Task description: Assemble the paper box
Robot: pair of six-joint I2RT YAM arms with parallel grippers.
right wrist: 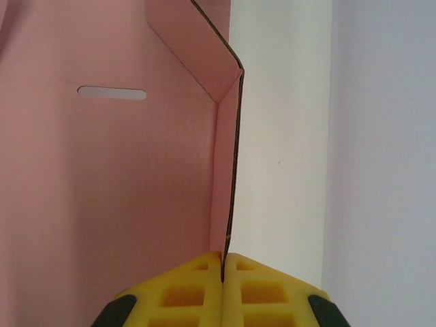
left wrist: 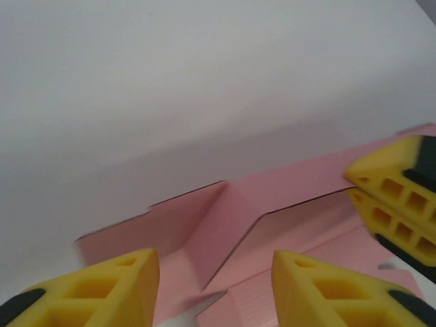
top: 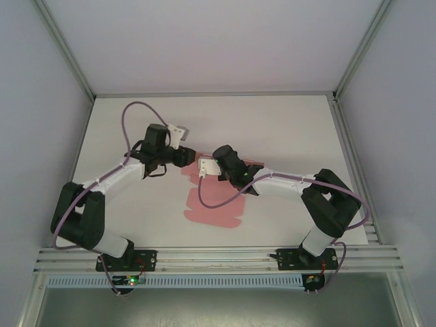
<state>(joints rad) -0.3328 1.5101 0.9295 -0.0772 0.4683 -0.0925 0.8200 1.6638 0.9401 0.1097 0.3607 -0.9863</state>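
Observation:
The paper box (top: 212, 208) is a pink die-cut sheet lying mostly flat mid-table, its far end lifted. My right gripper (right wrist: 223, 257) is shut on the edge of an upright pink wall (right wrist: 225, 170) with a folded corner flap; a slot (right wrist: 111, 93) shows in the panel beside it. In the top view the right gripper (top: 208, 169) sits at the sheet's far end. My left gripper (top: 189, 157) is just left of it, open. Its yellow fingers (left wrist: 116, 286) straddle a raised pink flap (left wrist: 221, 225) without touching it. The right gripper's fingers (left wrist: 398, 197) show at the right edge.
The white table (top: 286, 129) is walled in by white panels on three sides. An aluminium rail (top: 218, 257) runs along the near edge by both arm bases. Purple cables (top: 129, 112) loop over each arm.

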